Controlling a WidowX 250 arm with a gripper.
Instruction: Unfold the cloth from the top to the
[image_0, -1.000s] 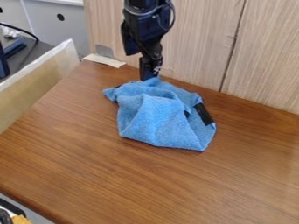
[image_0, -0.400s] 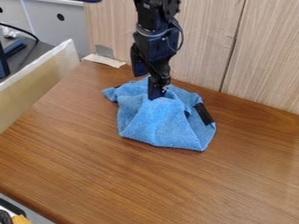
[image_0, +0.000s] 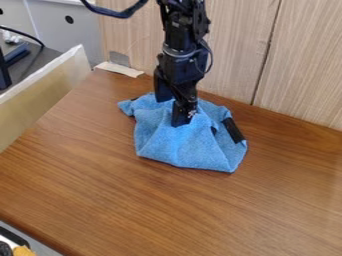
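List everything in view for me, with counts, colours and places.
Cloth: one, blue, bunched on tabletop
Long strip: one, black, on cloth
Tabletop: one, brown, under cloth
Wall panels: two, tan, behind tabletop
Flat piece: one, cream, tabletop's back left corner
Patch: one, grey, low on left panel
Board: one, beige, left
Upright surface: one, grey, upper left
Cable: one, black, upper left
Unclear item: one, orange, bottom left
Arm: one, black, from top edge
Pincer: one, black, over cloth
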